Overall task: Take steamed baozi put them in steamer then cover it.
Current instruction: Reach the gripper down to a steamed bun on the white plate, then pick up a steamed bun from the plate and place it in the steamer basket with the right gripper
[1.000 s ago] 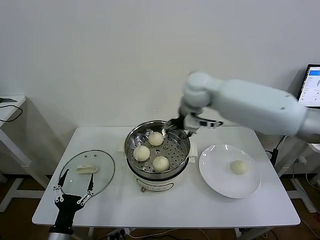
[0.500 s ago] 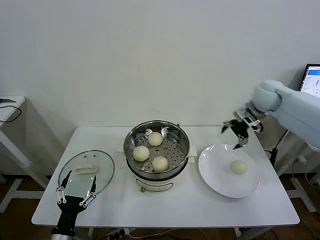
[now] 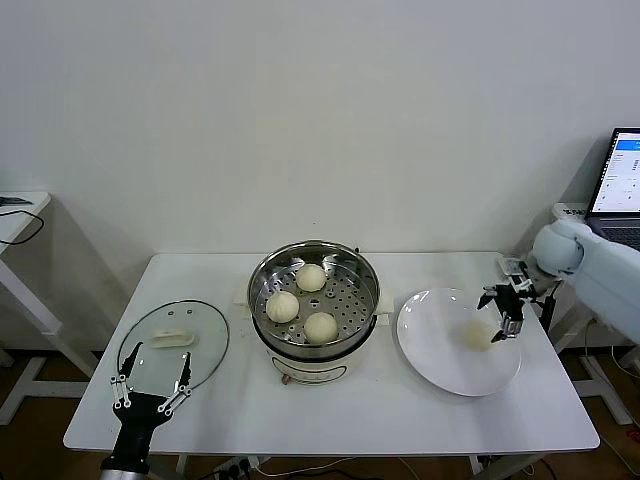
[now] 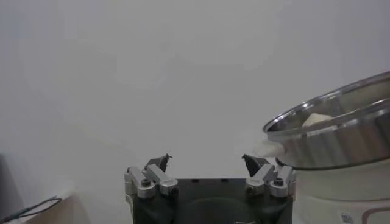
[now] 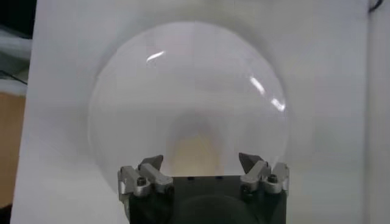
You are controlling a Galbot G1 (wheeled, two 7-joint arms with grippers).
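Note:
The steamer [image 3: 313,352] stands open at the table's middle with three steamed baozi [image 3: 311,277] [image 3: 283,306] [image 3: 321,327] on its perforated tray. One more baozi [image 3: 476,336] lies on the white plate [image 3: 430,345] to the right. My right gripper [image 3: 501,316] hangs open at that bun's right side, nothing held. In the right wrist view the bun [image 5: 196,152] sits just ahead of the open right gripper [image 5: 201,161] on the plate [image 5: 152,103]. The glass cover [image 3: 205,345] lies flat at the left. My left gripper [image 3: 152,385] waits open at its near edge.
A laptop [image 3: 622,175] stands beyond the table's right end, close to my right arm. A side table [image 3: 20,215] is at the far left. In the left wrist view the steamer's rim [image 4: 341,131] rises to one side of the open left gripper [image 4: 206,161].
My right arm has swung from the steamer's back rim over to the right and come down beside the bun on the plate. The left arm has stayed in place.

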